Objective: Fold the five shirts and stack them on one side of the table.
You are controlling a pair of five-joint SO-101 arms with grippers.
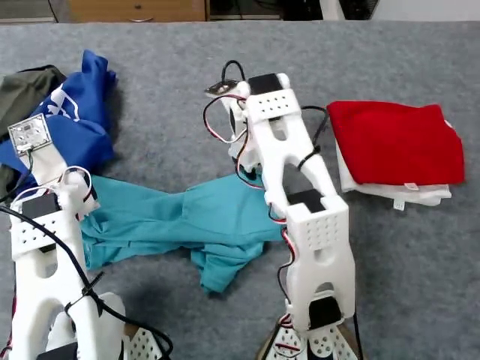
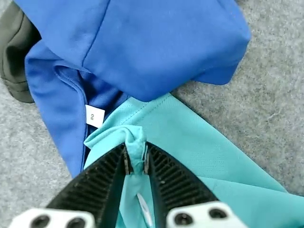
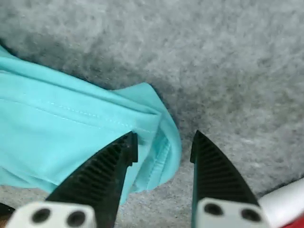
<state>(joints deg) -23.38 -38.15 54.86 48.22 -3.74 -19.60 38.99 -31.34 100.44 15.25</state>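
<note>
A teal shirt (image 1: 195,217) lies crumpled across the middle of the grey table. My left gripper (image 2: 135,154) is shut on a pinched fold at its collar end, beside the blue shirt (image 2: 142,42). My right gripper (image 3: 164,142) is open and straddles a rounded edge of the teal shirt (image 3: 57,128) low over the table. In the high view the right arm (image 1: 285,150) bends over the teal shirt's far end. A red shirt (image 1: 394,142) lies folded on a folded white shirt (image 1: 390,193) at the right.
The blue shirt (image 1: 75,112) is heaped at the back left, with a dark olive shirt (image 1: 26,86) partly under it. Bare grey carpet (image 1: 165,82) lies behind the teal shirt. Wooden furniture (image 1: 135,9) stands past the far edge.
</note>
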